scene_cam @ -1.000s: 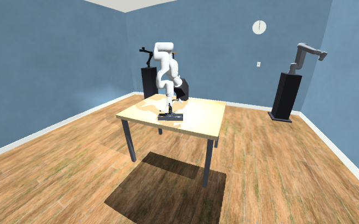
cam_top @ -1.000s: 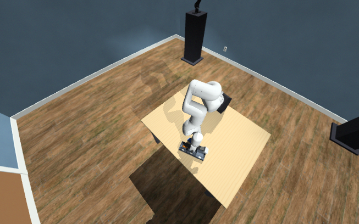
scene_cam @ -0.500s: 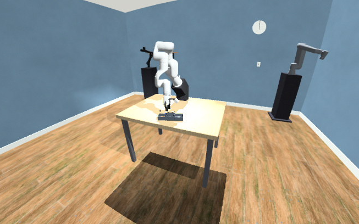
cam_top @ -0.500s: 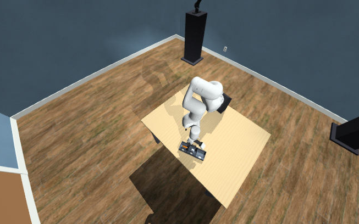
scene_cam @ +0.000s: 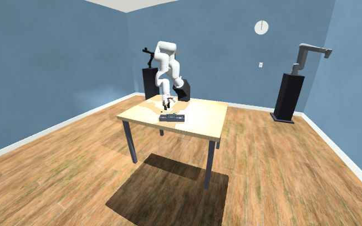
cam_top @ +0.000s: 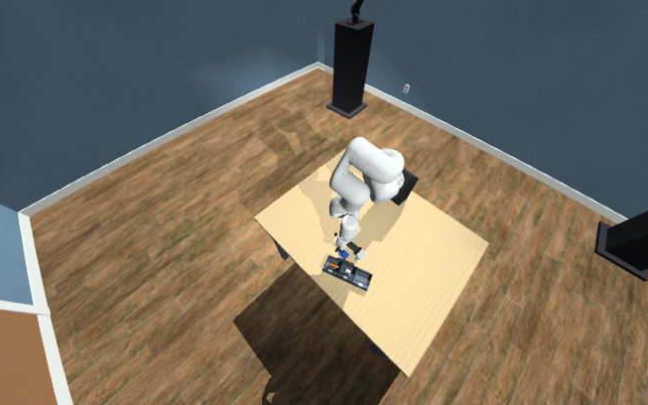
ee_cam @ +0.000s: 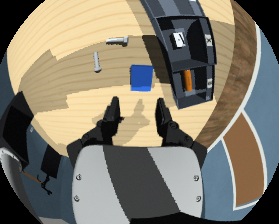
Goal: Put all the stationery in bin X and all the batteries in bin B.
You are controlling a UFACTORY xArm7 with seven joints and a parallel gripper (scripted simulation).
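Observation:
My gripper (ee_cam: 137, 105) (scene_cam: 167, 108) is open and empty above the table. A flat blue block (ee_cam: 141, 78) (cam_top: 343, 254) lies just beyond the fingertips in the wrist view, beside the bins. The bin marked X (ee_cam: 196, 46) is the middle one of a joined row and holds a small white and black thing (ee_cam: 178, 40). The end bin (ee_cam: 186, 101) holds an orange cylinder (ee_cam: 188, 80) (cam_top: 333, 265); its label is too small to read. A small dark thing (cam_top: 335, 234) (scene_cam: 161, 112) is on the table by the gripper; its kind is unclear.
Two silver bolts (ee_cam: 117, 40) (ee_cam: 97, 62) lie on the table to the left of the bins in the wrist view. A third bin (ee_cam: 165, 7) joins the X bin, partly cut off. The row stands near the table's edge.

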